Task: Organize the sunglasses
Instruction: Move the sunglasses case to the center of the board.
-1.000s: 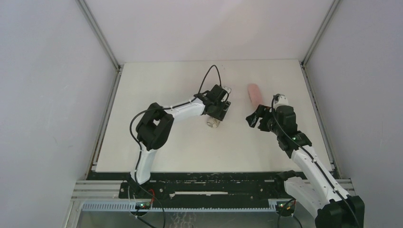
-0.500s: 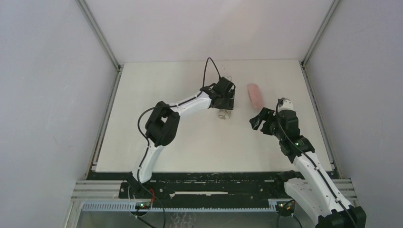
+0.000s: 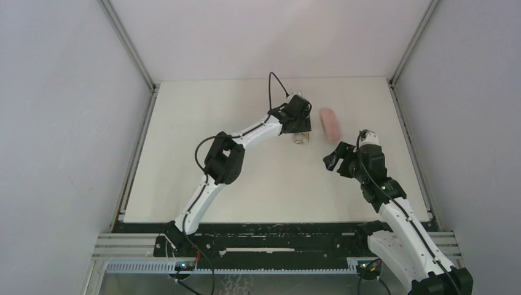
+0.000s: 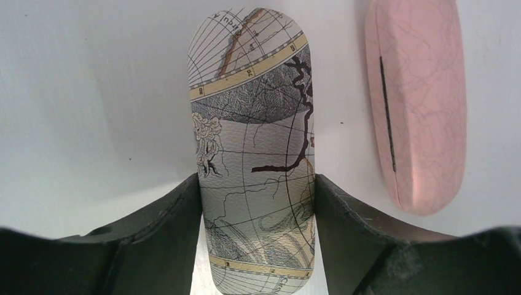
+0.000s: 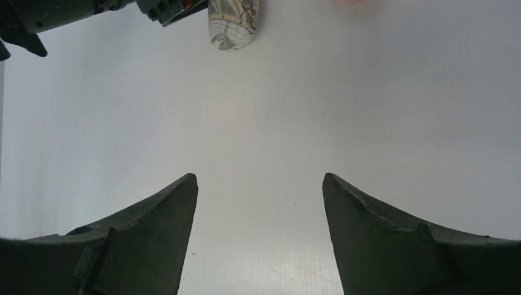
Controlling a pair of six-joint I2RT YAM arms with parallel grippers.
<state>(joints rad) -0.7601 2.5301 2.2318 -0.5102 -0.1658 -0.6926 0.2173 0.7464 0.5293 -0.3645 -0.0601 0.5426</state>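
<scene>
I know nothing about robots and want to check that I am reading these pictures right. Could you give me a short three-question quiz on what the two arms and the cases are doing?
1. True or false: the left pincer is clamped on the map-print case, one finger against each long side.
2. What lies on the table beside that case? A) a pink case B) a blue cloth C) a mug
3. Fill in: the right pincer stands ____, with only bare table between its fingers.

Key: 1 true; 2 A; 3 open.
</scene>
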